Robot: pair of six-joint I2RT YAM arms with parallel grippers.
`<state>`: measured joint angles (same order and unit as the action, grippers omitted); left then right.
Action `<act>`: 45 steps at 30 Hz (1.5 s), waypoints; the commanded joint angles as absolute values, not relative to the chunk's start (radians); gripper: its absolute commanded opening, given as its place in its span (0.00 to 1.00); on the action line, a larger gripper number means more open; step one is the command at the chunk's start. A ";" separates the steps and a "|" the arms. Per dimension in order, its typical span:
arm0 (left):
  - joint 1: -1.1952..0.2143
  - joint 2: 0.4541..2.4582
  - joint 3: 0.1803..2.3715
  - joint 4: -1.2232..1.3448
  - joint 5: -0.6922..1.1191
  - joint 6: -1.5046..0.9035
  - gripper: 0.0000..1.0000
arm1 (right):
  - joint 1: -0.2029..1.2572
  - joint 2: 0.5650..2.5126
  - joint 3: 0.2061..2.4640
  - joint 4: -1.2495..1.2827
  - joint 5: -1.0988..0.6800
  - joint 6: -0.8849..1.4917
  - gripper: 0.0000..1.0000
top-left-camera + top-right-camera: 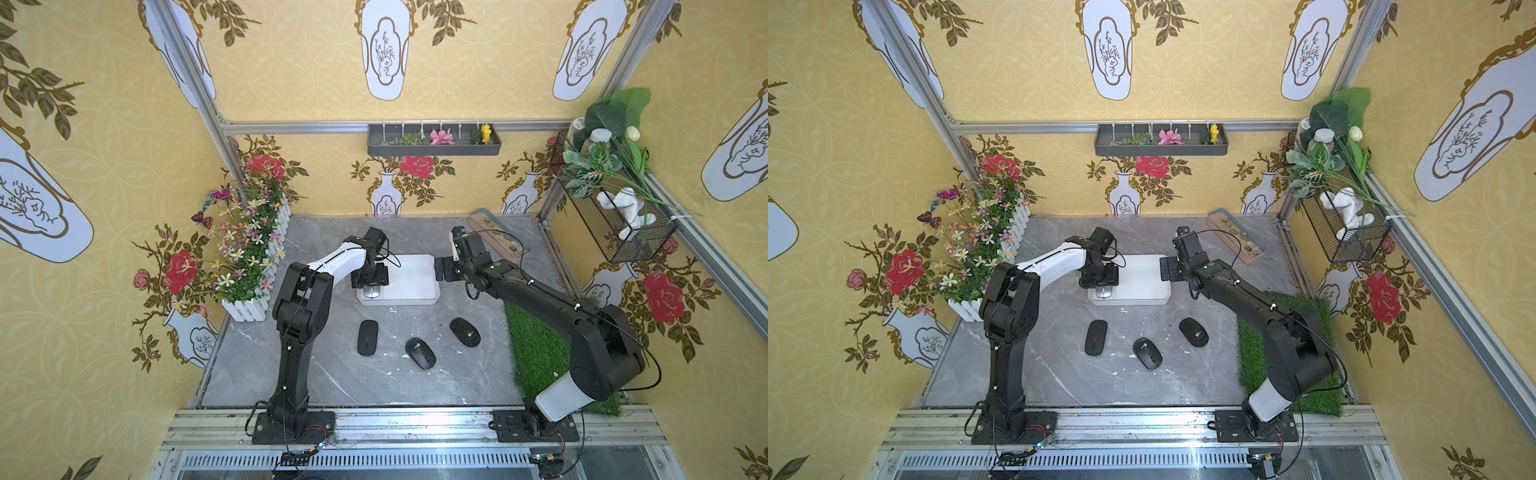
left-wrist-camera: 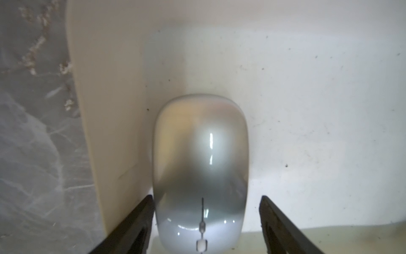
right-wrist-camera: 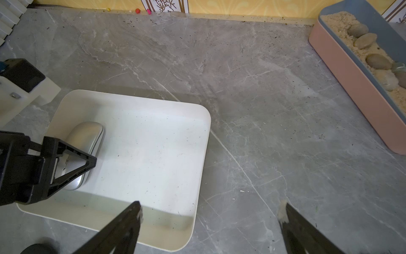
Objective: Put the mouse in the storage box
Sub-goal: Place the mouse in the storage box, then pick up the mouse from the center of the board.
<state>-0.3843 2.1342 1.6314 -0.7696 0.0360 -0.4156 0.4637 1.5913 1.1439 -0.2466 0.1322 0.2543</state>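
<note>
A silver mouse [image 1: 371,291] [image 2: 201,165] lies flat inside the white storage box [image 1: 415,274] [image 3: 153,143], close to its near-left corner and left wall. My left gripper [image 2: 206,198] is low over it with the jaws open astride the mouse's button end. One finger is next to the mouse's side, and the other stands clear with a gap. Three black mice [image 1: 368,337] [image 1: 420,353] [image 1: 465,332] lie on the grey table in front of the box. My right gripper [image 3: 210,204] hangs open and empty above the box's right edge.
A pink-and-blue tray [image 3: 362,77] of sand and pebbles stands at the back right. A green grass mat [image 1: 536,345] covers the right side under my right arm. A white fence planter [image 1: 253,266] with flowers lines the left edge.
</note>
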 commanded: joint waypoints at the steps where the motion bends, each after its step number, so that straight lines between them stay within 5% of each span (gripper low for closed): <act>1: -0.383 2.120 1.652 -0.791 0.019 -0.422 0.82 | 0.465 1.580 1.140 -0.198 0.132 0.249 0.97; 9: -0.383 1.868 1.714 -0.899 0.021 -0.479 0.84 | 0.465 1.566 1.132 -0.194 0.131 0.204 0.97; 19: -0.521 1.423 1.143 -0.866 -0.048 -0.531 0.88 | 0.467 1.587 1.092 -0.147 0.109 0.190 0.97; 25: -0.558 1.365 0.908 -0.686 0.010 -0.593 0.93 | 0.471 1.609 1.078 -0.146 0.093 0.162 0.97; 32: -0.577 1.493 0.887 -0.598 0.024 -0.572 1.00 | 0.471 1.628 1.079 -0.150 0.086 0.138 0.97; 38: -0.586 1.606 0.926 -0.597 0.012 -0.525 0.91 | 0.471 1.629 1.080 -0.146 0.086 0.139 0.97; 42: -0.587 1.644 0.937 -0.620 -0.002 -0.527 0.73 | 0.471 1.628 1.074 -0.143 0.090 0.136 0.97; 45: -0.594 1.658 0.943 -0.636 -0.011 -0.525 0.69 | 0.470 1.624 1.069 -0.137 0.094 0.138 0.97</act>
<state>-0.5884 1.6463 0.9390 -0.6125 0.0105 -0.5377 0.4702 1.6268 1.0721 -0.1780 0.0845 0.1497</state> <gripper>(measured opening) 0.699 0.973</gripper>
